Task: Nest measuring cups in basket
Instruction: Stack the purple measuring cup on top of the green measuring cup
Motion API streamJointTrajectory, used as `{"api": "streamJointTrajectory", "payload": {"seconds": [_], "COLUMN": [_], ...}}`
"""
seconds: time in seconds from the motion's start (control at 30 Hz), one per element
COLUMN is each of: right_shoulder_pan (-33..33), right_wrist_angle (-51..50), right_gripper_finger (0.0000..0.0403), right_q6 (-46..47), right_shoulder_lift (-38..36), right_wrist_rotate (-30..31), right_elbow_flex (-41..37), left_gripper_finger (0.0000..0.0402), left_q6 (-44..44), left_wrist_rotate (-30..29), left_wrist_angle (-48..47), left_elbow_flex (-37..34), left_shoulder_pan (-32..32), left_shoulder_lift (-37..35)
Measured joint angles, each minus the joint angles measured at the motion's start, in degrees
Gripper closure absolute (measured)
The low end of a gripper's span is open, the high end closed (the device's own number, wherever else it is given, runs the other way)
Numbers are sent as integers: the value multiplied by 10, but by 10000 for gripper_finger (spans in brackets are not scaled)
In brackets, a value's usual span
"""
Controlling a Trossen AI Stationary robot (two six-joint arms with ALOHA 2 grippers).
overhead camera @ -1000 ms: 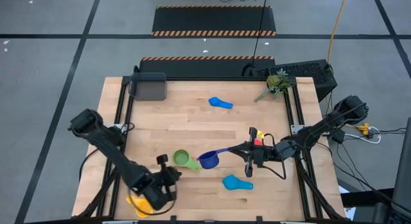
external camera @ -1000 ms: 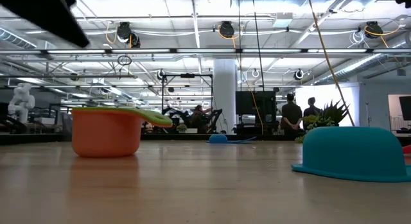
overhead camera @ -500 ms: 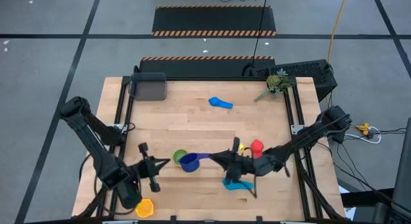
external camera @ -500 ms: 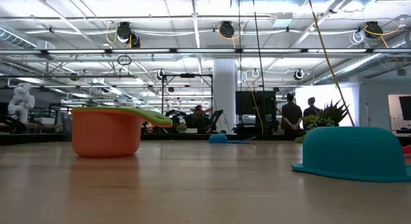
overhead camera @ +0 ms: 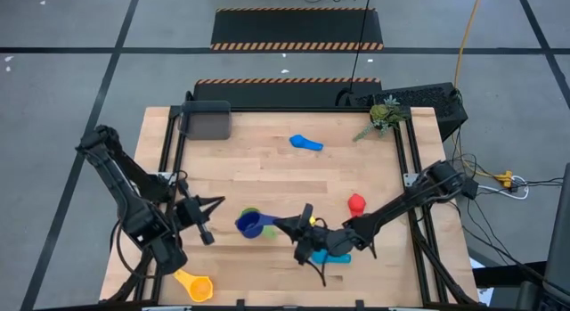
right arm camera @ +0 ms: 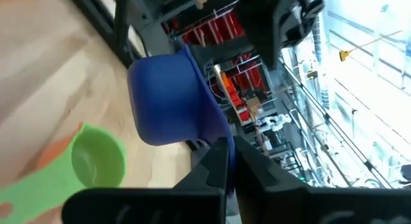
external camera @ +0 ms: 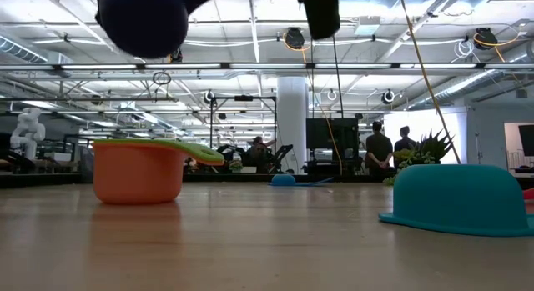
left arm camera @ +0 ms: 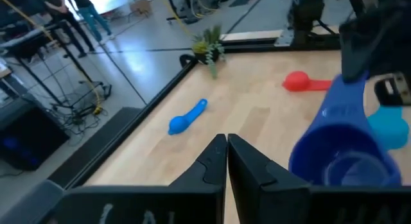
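Dark blue cup (overhead camera: 250,225) hangs above the green cup (overhead camera: 253,214), its handle pinched in the right gripper (overhead camera: 287,227); left gripper (overhead camera: 216,204) is closed, empty.

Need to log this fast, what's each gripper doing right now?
Left gripper: shut, holding nothing.
Right gripper: shut on the dark blue cup, lifted off the table.

There are seven measuring cups (overhead camera: 306,143), one basket (overhead camera: 206,120), one plant sprig (overhead camera: 381,115), two robot arms (overhead camera: 125,191) and one bench (overhead camera: 267,168).
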Motion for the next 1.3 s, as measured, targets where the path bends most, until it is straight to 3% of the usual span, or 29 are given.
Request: {"api": "streamJointTrajectory", "payload": {"seconds": [0.07,0.27,0.5,0.73,0.9,1.13,1.3], "right_shoulder_pan": [-2,0,20,23,24,17,10], "right_wrist_angle": [0,7,3,4,5,-2,-6], "right_gripper_finger": [403,403,403,403,403,403,403], "right_q6": [-7,-78,-131,-133,-112,-85,-52], "right_shoulder_lift": [8,52,118,157,157,157,157], "right_wrist_rotate": [16,145,207,218,221,219,222], "right_elbow_flex": [0,34,123,152,152,147,138], "left_gripper_finger": [391,390,384,393,380,398,381], "left_q6": [-27,-56,-57,-57,-56,-54,-55], "left_wrist_rotate": [-2,-1,-2,-1,-1,-2,-2], "left_wrist_angle": [-18,-34,-40,-44,-51,-54,-52], "left_elbow_flex": [0,0,0,0,0,0,0], "left_shoulder_pan": [0,0,0,0,0,8,16], "left_shoulder_lift": [-2,-2,-2,-2,-2,-2,-2]}}
